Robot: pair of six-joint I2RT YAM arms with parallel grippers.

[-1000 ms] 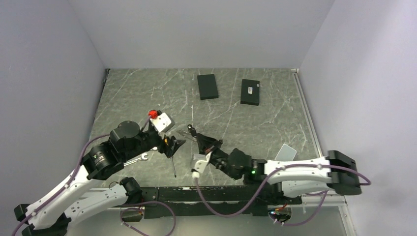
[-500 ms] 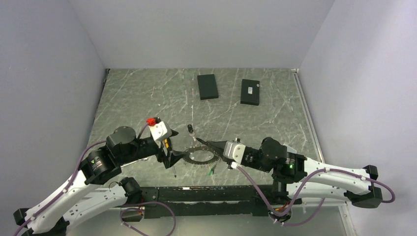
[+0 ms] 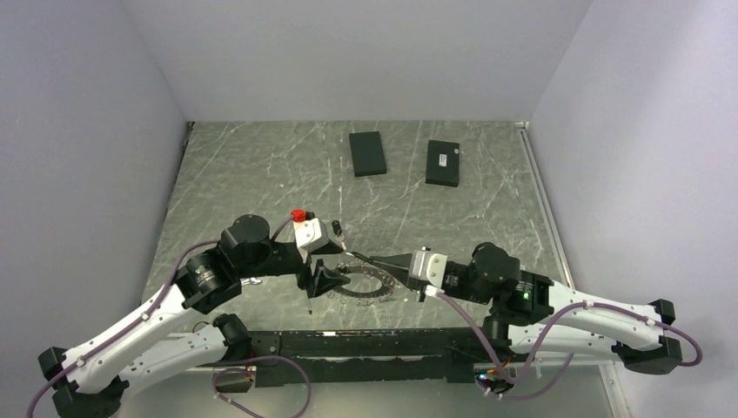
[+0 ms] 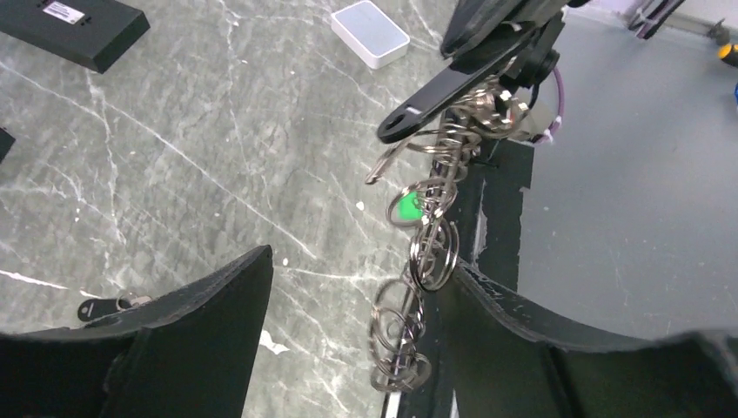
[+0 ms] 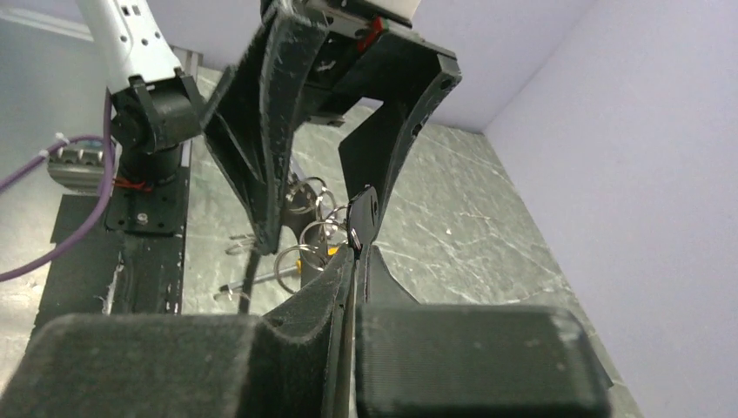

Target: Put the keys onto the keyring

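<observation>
Pinching a black-headed key, the right gripper point(image 3: 364, 259) is holding it near the front edge of the table point(image 3: 261, 174), jaws pressed together on the metal. The left gripper point(image 3: 329, 280) is hovering right at the ring with jaws spread wide, the small loops point(image 4: 432, 248) and green tag point(image 4: 405, 206) dangling between them. One key point(image 3: 338, 230) is lying on the table just behind. I can't quite tell whether the ring is touching the tabletop.

Grey white-veined table point(image 3: 261, 174), silver keyring point(image 4: 432, 248), green tag point(image 4: 405, 206), black boxes point(image 3: 367, 153).
</observation>
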